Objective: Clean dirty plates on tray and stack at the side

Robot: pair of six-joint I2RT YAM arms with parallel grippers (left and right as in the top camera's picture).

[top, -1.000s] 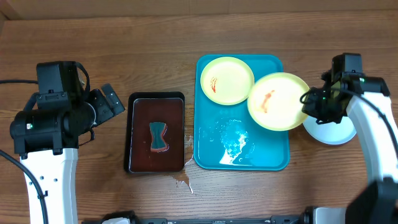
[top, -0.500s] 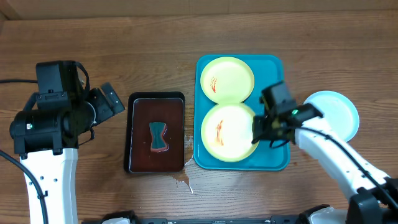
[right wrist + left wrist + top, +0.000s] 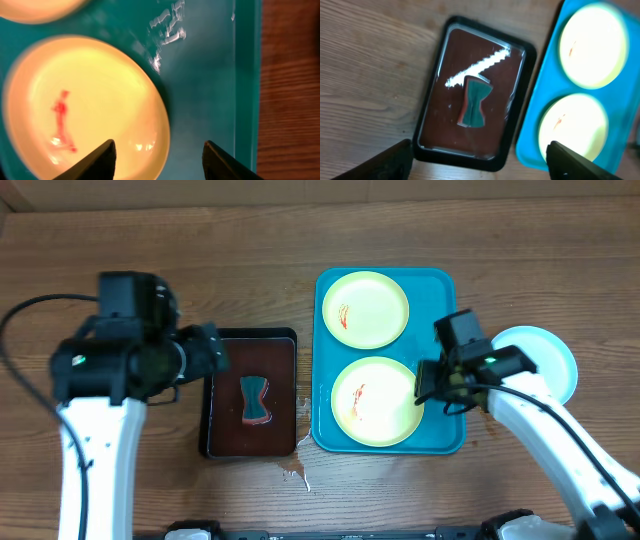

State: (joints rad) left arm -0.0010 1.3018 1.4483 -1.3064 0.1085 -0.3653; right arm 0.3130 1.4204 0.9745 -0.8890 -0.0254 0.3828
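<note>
Near the table's front edge, a small wet patch lies just off the near right corner of the brown tray. A sponge rests mid-floor on that tray. On the blue tray, the near plate is smeared red and sits close to the near rim and left wall. The right gripper hangs at the plate's right rim. Its fingers are spread with the rim between them, and bare tray floor lies to the right. The left gripper, spread wide, hovers over the brown tray's far left corner. The far plate fills the blue tray's far left, leaving the far right open. A third plate lies on the table right of the tray, partly under the right arm.
</note>
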